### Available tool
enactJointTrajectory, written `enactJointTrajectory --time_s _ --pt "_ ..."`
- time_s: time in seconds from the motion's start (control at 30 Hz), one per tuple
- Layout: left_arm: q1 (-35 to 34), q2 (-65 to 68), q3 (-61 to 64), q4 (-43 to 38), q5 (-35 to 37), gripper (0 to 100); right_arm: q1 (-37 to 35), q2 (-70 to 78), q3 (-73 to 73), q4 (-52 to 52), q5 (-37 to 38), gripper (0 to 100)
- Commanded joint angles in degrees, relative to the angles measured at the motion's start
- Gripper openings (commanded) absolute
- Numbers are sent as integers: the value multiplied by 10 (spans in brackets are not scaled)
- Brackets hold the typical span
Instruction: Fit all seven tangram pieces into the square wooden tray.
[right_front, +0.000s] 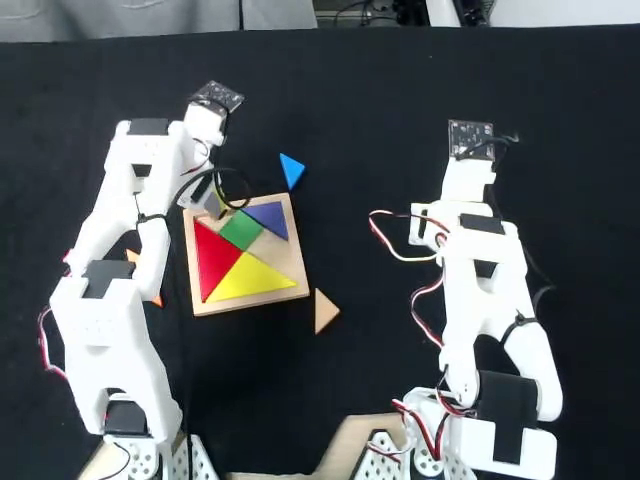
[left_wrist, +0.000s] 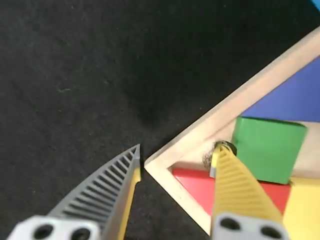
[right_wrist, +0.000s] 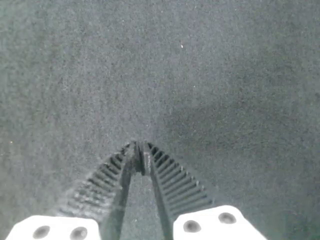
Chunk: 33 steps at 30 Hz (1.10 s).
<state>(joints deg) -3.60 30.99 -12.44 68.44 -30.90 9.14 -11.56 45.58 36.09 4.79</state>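
The square wooden tray (right_front: 290, 262) lies left of centre and holds a red triangle (right_front: 214, 258), a yellow triangle (right_front: 256, 279), a green square (right_front: 240, 230) and a dark blue piece (right_front: 270, 217). My left gripper (right_front: 214, 200) hangs open at the tray's far left corner. In the left wrist view it (left_wrist: 177, 150) straddles the tray rim (left_wrist: 240, 97): one finger is over the cloth, the other inside beside the green square (left_wrist: 267, 150). It holds nothing. My right gripper (right_wrist: 140, 152) is shut and empty over bare black cloth.
A blue triangle (right_front: 291, 170) lies on the cloth beyond the tray. A tan triangle (right_front: 325, 310) lies by the tray's near right corner. An orange piece (right_front: 131, 256) shows partly under the left arm. The right arm (right_front: 480, 280) stands well right of the tray.
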Motion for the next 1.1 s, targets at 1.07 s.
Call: enactJointTrajectory --time_s 1.07 --pt "153 339 -565 0 388 227 -9 4 -14 -11 0 12"
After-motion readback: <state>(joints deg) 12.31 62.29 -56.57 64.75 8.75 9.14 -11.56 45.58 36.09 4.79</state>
